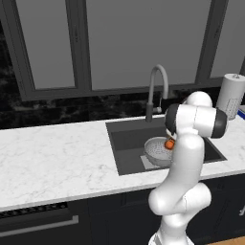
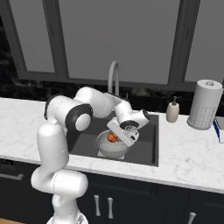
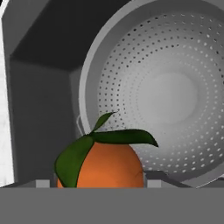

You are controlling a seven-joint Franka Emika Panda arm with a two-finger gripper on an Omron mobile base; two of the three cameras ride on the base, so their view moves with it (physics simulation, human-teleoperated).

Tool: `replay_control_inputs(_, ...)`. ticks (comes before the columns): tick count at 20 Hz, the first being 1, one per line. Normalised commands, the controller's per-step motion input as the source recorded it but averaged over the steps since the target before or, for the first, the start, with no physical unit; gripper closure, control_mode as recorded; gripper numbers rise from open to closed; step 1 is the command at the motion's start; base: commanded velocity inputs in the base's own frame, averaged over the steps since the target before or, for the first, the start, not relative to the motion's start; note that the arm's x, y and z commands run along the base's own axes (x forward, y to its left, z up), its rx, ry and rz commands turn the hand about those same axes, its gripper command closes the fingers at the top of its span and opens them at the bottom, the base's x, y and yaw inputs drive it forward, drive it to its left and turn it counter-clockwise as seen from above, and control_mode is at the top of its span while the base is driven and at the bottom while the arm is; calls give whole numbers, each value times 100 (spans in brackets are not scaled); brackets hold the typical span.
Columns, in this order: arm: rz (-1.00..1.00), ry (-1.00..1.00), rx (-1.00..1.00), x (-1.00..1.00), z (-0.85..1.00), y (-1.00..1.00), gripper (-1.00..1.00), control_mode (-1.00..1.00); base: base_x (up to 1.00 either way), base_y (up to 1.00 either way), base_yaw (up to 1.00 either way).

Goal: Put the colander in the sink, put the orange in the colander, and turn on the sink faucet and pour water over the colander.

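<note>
The colander (image 1: pixel 157 150) already sits in the sink (image 1: pixel 125 139), left of the arm in the left base view, with the orange (image 1: pixel 169 143) just above its right side. In the hand view the gripper (image 3: pixel 99 183) pinches the orange between its fingertips, and the perforated bowl lies open ahead. To finish well, I would carry the fruit over the bowl's middle, lower it, then release, so it cannot roll out. The faucet (image 2: pixel 113 76) is untouched. No writing is legible anywhere.
</note>
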Motion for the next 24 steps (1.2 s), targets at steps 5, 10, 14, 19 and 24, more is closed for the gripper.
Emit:
replay_control_inputs(5, -4, -1, -11, 14, -1, 2, 100, -100, 0, 0, 0)
replay_control_inputs(10, -7, -1, -16, 6, -25, 14, 100, -100, 0, 0, 0)
replay_control_inputs(14, -5, 0, -6, 7, -36, 6, 100, -100, 0, 0, 0)
replay_control_inputs(19, -3, 0, 0, 12, -32, 0, 100, -100, 0, 0, 0)
replay_control_inputs(24, -2, -1, 0, 15, -32, 0, 100, -100, 0, 0, 0)
